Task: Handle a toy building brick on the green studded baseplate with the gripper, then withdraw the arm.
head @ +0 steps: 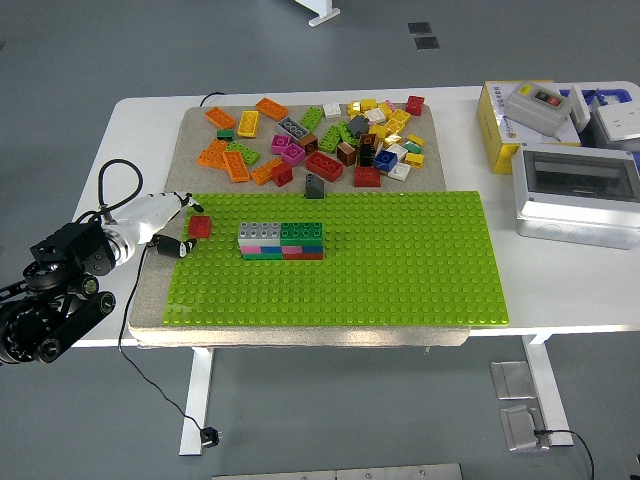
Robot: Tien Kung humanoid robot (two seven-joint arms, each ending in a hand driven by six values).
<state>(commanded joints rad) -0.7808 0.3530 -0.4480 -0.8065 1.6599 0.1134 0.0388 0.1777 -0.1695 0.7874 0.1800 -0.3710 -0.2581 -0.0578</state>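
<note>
Fingers of the left hand point(168, 226) hang loosely spread, holding nothing, just left of the red brick point(199, 226) on the green baseplate's point(400, 270) left edge (apparently released); withdrawal comes next.

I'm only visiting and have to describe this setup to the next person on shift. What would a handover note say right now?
Left hand: fingers relaxed, holding nothing, just left of the red brick.
Right hand: out of view.
Red brick sits at the green baseplate's far-left corner, free of the hand. The stacked block stands to its right; loose bricks lie behind.
Done: brick released.
Left: finish pulling the arm away.
</note>
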